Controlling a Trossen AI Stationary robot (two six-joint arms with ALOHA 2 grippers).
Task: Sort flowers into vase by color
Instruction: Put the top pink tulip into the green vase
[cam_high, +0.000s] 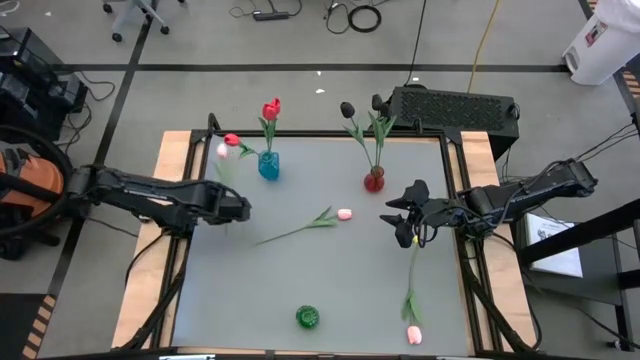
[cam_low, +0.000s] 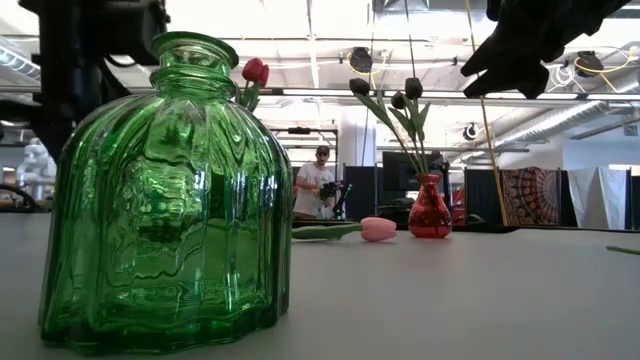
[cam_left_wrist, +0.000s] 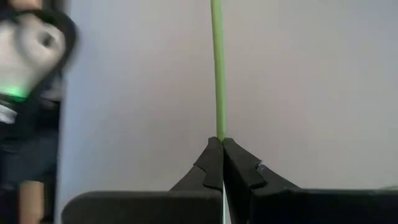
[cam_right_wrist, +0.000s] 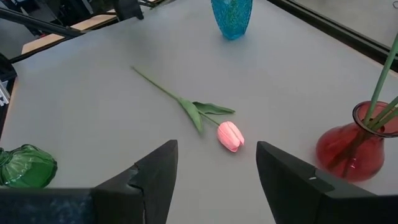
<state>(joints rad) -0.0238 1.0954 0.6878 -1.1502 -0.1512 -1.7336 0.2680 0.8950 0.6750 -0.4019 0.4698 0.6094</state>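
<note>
Green vase (cam_high: 307, 318) sat at bottom centre of the high view, empty; in the low view (cam_low: 165, 200) it filled the left foreground. A pink tulip (cam_high: 412, 310) lay at lower right, head near the table's near edge, stem running up toward the right gripper. Second pink tulip (cam_high: 318, 219) lay flat mid-table, head (cam_right_wrist: 231, 135) pointing right in the high view, apart from all vases.

Right gripper (cam_high: 400, 218) hovered right of centre, fingers part open, nothing between them; wrist view showed the mid-table tulip just ahead of the gap.

Left gripper (cam_high: 238, 209) was left of centre, fingers pinched tight on a thin green stem (cam_left_wrist: 217, 68). That stem ran up to a pink-white head (cam_high: 222, 150) at upper left, beside a red head (cam_high: 232, 140).

Far row: blue vase (cam_high: 268, 166) held a red tulip (cam_high: 271, 109). Red vase (cam_high: 374, 180) held black tulips (cam_high: 348, 110); low view showed three black heads above it (cam_low: 430, 210).
</note>
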